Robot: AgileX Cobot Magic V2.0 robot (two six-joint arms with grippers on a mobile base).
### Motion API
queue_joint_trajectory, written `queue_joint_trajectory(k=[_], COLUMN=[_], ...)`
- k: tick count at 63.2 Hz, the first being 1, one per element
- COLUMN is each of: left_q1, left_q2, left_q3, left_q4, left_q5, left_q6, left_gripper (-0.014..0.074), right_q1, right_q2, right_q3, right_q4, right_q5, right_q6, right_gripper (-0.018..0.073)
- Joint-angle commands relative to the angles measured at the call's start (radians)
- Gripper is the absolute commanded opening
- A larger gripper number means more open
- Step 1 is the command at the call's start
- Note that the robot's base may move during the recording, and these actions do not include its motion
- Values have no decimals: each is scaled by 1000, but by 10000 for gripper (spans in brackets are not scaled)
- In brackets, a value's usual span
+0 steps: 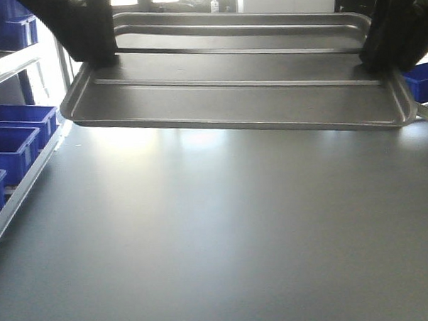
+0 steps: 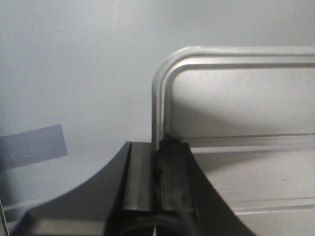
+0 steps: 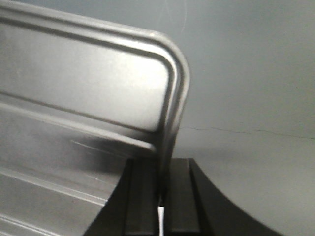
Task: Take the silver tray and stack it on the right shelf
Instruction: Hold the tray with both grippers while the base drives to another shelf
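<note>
The silver tray (image 1: pixel 232 96) hangs level in the air above the grey floor (image 1: pixel 217 238), its two long ridges showing. My left gripper (image 1: pixel 99 59) is shut on the tray's left short rim. My right gripper (image 1: pixel 380 57) is shut on its right short rim. In the left wrist view the jaws (image 2: pixel 157 167) pinch the rim just below a rounded corner of the tray (image 2: pixel 236 98). In the right wrist view the jaws (image 3: pixel 161 182) pinch the rim of the tray (image 3: pixel 83 83) the same way. Of the right shelf only a blue crate (image 1: pixel 422 80) and a steel bar show at the right edge.
A rack with several blue crates (image 1: pixel 14 141) and a steel front rail stands along the left side. A strip of blue tape (image 2: pixel 29 145) lies on the surface below the left gripper. Bright windows are behind the tray.
</note>
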State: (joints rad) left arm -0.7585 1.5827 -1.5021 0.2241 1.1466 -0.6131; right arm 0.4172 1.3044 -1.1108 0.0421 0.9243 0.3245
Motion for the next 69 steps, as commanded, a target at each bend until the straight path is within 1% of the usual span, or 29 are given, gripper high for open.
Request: queue_joint_trajectory(k=[1,69], left_q1=[-13,-13], left_q2=[-44,-44], left_q3=[-37,-37], left_q4=[-5,-8], left_q5=[-54,-54], left_q6=[10,10], left_gripper=[-93,-93], right_q1=[4,4], right_q2=[-33,-33], right_q3=[-39,-39], right_q4=[15,15], right_q5=[-53,-53], right_q6=[-33,-33], right_gripper=[57,57])
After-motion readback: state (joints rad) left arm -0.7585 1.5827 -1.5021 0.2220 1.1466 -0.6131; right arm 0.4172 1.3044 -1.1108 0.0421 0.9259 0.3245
